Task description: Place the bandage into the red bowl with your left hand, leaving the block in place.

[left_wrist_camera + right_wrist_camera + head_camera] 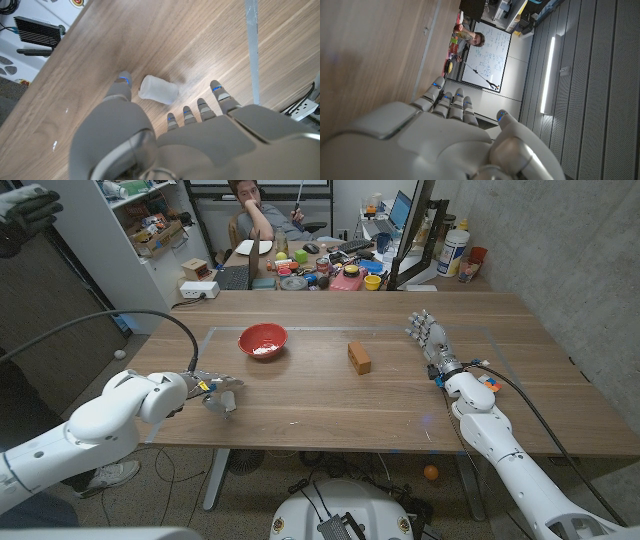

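The left hand sits over the near left part of the wooden table, close to the front edge, its grey fingers spread apart and holding nothing. In the left wrist view the bandage, a small white roll with a soft, slightly translucent surface, lies on its side on the wood between the thumb and the other fingertips; whether any fingertip touches it cannot be told. The tabletop is brown with long straight grain and a faint sheen. A broad stretch of bare wood lies between the left hand and the right arm along the front edge. The right hand is near the right side of the table, well apart from everything else, fingers extended and loosely apart, grasping nothing; in the right wrist view its smooth pale shell stands beside the wood. Farther back, the block, a small orange-brown rectangular piece, stands about mid-table. To its left, with open wood between them, is the red bowl, round and glossy, with something pale inside that is too small to identify. Bare wood runs from the bowl to the far edge. Beyond the table is a cluttered desk with a seated person behind it.
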Controlling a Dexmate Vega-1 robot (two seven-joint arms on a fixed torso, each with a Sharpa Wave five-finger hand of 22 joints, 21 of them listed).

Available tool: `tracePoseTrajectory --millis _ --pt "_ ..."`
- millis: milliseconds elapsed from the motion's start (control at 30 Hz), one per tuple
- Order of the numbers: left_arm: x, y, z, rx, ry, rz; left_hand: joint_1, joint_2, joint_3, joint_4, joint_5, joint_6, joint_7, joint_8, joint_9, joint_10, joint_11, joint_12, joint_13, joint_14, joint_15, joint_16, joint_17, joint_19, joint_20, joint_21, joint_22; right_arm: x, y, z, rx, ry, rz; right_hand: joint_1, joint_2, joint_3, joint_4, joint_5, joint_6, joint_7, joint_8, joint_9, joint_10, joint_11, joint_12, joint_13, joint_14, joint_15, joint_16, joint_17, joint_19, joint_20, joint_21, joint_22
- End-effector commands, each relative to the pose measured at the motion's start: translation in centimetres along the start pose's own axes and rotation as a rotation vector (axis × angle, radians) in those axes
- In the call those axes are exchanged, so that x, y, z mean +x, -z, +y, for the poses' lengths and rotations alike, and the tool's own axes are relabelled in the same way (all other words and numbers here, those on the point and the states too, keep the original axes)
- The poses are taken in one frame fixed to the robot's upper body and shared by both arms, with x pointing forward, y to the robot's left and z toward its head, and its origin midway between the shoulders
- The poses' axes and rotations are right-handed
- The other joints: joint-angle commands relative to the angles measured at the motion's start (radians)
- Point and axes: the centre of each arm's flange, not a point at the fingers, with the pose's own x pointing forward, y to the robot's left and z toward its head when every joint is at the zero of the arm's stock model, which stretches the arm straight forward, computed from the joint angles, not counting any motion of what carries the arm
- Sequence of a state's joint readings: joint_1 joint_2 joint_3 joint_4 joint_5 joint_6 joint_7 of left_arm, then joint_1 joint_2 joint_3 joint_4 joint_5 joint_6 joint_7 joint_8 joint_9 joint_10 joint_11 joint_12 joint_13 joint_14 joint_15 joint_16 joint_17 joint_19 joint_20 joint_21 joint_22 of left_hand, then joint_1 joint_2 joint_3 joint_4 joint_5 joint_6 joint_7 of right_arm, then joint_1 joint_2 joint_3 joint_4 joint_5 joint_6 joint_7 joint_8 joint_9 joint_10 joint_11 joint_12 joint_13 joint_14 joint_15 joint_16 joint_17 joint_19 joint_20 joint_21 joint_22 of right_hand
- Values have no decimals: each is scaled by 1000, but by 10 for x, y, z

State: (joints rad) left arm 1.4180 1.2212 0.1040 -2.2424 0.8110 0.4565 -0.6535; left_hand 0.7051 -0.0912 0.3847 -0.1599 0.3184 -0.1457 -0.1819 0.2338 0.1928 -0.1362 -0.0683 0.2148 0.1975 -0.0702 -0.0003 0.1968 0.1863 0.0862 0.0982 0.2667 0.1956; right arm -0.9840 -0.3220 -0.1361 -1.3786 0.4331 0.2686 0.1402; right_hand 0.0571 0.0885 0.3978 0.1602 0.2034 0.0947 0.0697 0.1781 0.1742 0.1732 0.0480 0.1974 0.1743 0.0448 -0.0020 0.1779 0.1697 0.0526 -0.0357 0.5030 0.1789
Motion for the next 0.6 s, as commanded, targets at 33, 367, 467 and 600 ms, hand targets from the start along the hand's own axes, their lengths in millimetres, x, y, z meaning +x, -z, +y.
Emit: tracePoseTrajectory --millis 33,367,467,600 --pt "12 -5 -10 15 -17 -4 37 6 9 4 5 37 2 16 6 28 -1 10 4 31 -9 9 0 57 -24 22 -1 2 1 -2 -3 1 0 -12 57 5 -1 6 9 -1 7 4 9 -1 5 5 8 2 2 3 10 -24 -3 5" --pt "20 -11 -13 38 -122 -1 179 65 7 9 -33 261 57 76 2 285 -74 68 3 310 -137 39 1 378 -153 129 -8 4 1 -5 -15 7 7 -11 57 5 -2 6 9 0 7 4 9 -1 5 5 8 2 1 3 11 -24 -5 5" --pt "20 -12 -12 46 -164 3 233 90 12 10 -49 365 77 99 -2 411 -109 89 3 442 -201 54 3 481 -187 167 -7 5 1 -6 -13 7 7 -11 57 5 -2 6 9 -2 7 4 9 1 5 5 8 1 1 3 10 -24 -6 5" --pt "19 -14 -10 47 -222 5 283 119 19 13 -77 494 84 126 -4 538 -136 97 3 579 -220 67 4 567 -208 207 -6 6 2 -8 -11 9 8 -11 57 5 -2 6 9 -1 7 4 9 -1 5 5 8 1 1 3 11 -24 -6 5"
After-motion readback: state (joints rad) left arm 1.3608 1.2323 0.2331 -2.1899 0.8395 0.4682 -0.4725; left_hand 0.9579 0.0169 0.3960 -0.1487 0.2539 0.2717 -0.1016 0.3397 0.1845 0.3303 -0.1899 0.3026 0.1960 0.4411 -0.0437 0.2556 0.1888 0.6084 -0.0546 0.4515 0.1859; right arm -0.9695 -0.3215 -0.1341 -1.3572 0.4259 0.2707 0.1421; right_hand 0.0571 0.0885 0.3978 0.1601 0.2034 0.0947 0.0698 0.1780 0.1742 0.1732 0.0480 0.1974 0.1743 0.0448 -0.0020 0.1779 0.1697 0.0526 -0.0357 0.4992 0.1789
